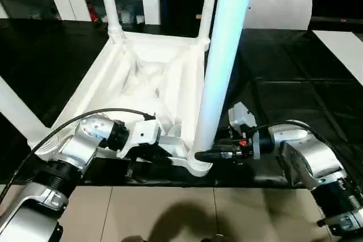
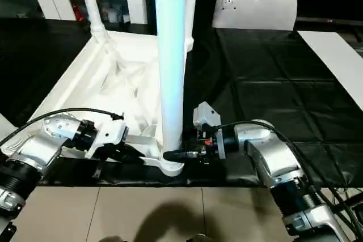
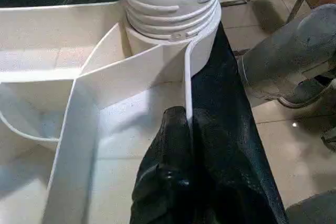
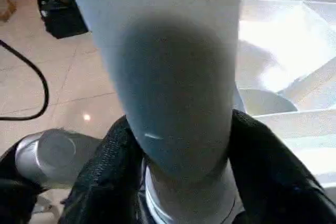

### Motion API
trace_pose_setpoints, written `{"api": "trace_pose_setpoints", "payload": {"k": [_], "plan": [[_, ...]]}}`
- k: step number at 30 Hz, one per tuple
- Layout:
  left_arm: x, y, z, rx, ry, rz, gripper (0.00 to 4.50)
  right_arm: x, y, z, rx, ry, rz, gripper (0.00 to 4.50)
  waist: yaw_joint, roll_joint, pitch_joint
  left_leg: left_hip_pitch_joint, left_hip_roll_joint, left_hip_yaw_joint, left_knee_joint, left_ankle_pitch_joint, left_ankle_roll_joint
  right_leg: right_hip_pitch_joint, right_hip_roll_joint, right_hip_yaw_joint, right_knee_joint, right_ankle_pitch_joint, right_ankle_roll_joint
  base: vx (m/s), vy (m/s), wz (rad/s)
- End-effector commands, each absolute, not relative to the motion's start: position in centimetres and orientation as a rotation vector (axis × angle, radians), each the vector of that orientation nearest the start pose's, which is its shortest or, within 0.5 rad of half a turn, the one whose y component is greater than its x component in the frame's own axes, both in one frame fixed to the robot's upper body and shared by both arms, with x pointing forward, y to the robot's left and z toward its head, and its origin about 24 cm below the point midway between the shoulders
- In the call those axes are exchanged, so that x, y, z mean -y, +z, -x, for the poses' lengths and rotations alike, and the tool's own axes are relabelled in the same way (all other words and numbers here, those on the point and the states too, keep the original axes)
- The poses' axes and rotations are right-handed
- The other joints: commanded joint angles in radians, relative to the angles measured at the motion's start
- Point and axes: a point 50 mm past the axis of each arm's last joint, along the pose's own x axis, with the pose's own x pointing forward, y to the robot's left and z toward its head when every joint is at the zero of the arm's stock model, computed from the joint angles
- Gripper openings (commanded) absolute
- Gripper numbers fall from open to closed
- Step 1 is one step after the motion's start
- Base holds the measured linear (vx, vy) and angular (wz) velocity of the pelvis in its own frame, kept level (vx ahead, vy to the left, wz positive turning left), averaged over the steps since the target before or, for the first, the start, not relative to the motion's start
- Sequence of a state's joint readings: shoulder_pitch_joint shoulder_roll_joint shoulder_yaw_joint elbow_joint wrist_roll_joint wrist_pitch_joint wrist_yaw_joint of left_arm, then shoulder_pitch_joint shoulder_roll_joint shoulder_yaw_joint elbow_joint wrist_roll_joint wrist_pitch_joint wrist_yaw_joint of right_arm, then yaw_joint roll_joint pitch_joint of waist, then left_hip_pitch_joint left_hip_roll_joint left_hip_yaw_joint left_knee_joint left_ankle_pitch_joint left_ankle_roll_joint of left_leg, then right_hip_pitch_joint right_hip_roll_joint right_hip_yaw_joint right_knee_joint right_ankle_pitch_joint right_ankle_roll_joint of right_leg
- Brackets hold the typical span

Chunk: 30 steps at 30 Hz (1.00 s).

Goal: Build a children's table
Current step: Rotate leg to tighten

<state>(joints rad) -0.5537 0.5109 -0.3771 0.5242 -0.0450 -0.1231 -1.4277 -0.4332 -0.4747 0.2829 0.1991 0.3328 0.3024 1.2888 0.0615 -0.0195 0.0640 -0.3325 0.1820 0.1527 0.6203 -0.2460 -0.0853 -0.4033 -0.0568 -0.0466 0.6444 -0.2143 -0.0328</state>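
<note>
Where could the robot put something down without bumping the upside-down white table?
Free: the black sheet-covered surface between the white ribbed plastic tabletop and the flat white sheet. Crowded: the near corner, where both pincers, left and right, meet the long white tubular leg.

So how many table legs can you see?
4 legs: far-left leg and far-right leg at the far tabletop corners, near-right leg, fourth leg slanting at the left edge.

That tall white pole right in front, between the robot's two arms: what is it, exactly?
It is a table leg: a long, smooth white plastic tube, standing upright in the near corner socket of the upturned tabletop. Threaded rings circle its base. The right gripper has black fingers on either side of it just above the socket. The left gripper pinches the tabletop's rim beside it.
</note>
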Motion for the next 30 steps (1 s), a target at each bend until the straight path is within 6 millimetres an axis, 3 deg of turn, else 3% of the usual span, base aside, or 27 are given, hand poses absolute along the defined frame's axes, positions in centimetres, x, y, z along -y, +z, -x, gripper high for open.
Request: {"api": "trace_pose_setpoints", "payload": {"k": [1, 10, 13, 16, 18, 20, 23, 26, 28, 29, 30], "plan": [[-14.7, 5.9, -29.0, -0.396, -1.663, -0.571, 0.00, 13.0, 7.8, -27.6, -0.333, 1.546, 0.097, 2.11, 0.002, -0.003, -0.073, -0.014, 0.043, 0.001, -0.069, 0.033, 0.080, 0.072, -0.081, 0.053, -0.060, 0.041, -0.272, 0.000, 0.000, 0.00], [-14.6, 5.8, -30.0, -0.392, -1.511, -0.521, 0.00, 12.3, 7.4, -26.9, -0.334, 1.517, -0.003, 1.98, 0.006, -0.002, -0.072, -0.013, 0.042, 0.001, -0.069, 0.030, 0.075, 0.071, -0.080, 0.054, -0.063, 0.030, -0.265, 0.000, 0.000, 0.00], [-14.2, 5.9, -30.7, -0.371, -1.416, -0.499, 0.00, 11.9, 6.8, -27.2, -0.327, 1.400, 0.014, 1.98, 0.005, -0.004, -0.066, -0.011, 0.041, 0.001, -0.075, -0.026, 0.047, 0.067, -0.081, 0.053, -0.078, -0.085, -0.243, 0.000, 0.000, 0.00], [-13.5, 6.1, -31.1, -0.366, -1.351, -0.443, 0.00, 11.2, 6.0, -28.0, -0.331, 1.240, 0.019, 1.98, -0.004, -0.006, -0.059, -0.013, 0.038, -0.001, -0.080, -0.079, 0.016, 0.064, -0.081, 0.053, -0.094, -0.243, -0.191, 0.000, 0.000, 0.00], [-12.5, 6.1, -31.5, -0.358, -1.289, -0.405, 0.00, 10.3, 5.4, -28.9, -0.343, 1.073, -0.011, 1.97, -0.020, -0.007, -0.056, -0.017, 0.033, -0.005, -0.084, -0.109, -0.007, 0.060, -0.079, 0.051, -0.103, -0.356, -0.143, 0.000, 0.000, 0.00], [-11.6, 6.0, -32.2, -0.358, -1.206, -0.395, 0.00, 9.2, 5.2, -29.6, -0.351, 0.946, -0.042, 1.96, -0.031, -0.007, -0.055, -0.020, 0.028, -0.009, -0.086, -0.123, -0.017, 0.059, -0.076, 0.048, -0.111, -0.429, -0.106, 0.000, 0.000, 0.00], [-10.8, 5.9, -32.8, -0.357, -1.127, -0.370, 0.00, 8.2, 5.1, -30.2, -0.371, 0.850, -0.077, 1.96, -0.041, -0.007, -0.055, -0.011, 0.022, -0.009, -0.082, -0.155, -0.013, 0.047, -0.075, 0.048, -0.127, -0.519, -0.071, 0.000, 0.000, 0.00], [-9.4, 6.3, -34.4, -0.330, -0.948, -0.354, 0.00, 6.2, 4.9, -31.6, -0.381, 0.678, -0.096, 1.96, -0.048, -0.003, -0.057, -0.012, 0.024, -0.008, -0.084, -0.145, -0.008, 0.040, -0.071, 0.050, -0.121, -0.452, -0.095, 0.000, 0.000, 0.00], [-8.9, 6.5, -34.9, -0.327, -0.900, -0.352, 0.00, 5.3, 5.1, -32.1, -0.375, 0.627, -0.107, 1.96, -0.048, 0.005, -0.061, -0.012, 0.024, -0.013, -0.086, -0.144, -0.020, 0.047, -0.073, 0.048, -0.116, -0.417, -0.109, 0.000, 0.000, 0.00], [-8.8, 6.6, -35.0, -0.329, -0.888, -0.351, 0.00, 5.0, 5.2, -32.2, -0.367, 0.614, -0.120, 1.96, -0.049, 0.005, -0.062, -0.016, 0.029, -0.011, -0.086, -0.132, -0.013, 0.049, -0.074, 0.052, -0.112, -0.348, -0.128, 0.000, 0.000, 0.00], [-8.7, 6.8, -35.3, -0.319, -0.871, -0.366, 0.00, 4.6, 5.4, -32.4, -0.351, 0.597, -0.141, 2.31, -0.049, 0.005, -0.065, -0.016, 0.030, -0.011, -0.087, -0.120, -0.007, 0.051, -0.073, 0.051, -0.107, -0.286, -0.146, 0.000, 0.000, 0.00]]}}
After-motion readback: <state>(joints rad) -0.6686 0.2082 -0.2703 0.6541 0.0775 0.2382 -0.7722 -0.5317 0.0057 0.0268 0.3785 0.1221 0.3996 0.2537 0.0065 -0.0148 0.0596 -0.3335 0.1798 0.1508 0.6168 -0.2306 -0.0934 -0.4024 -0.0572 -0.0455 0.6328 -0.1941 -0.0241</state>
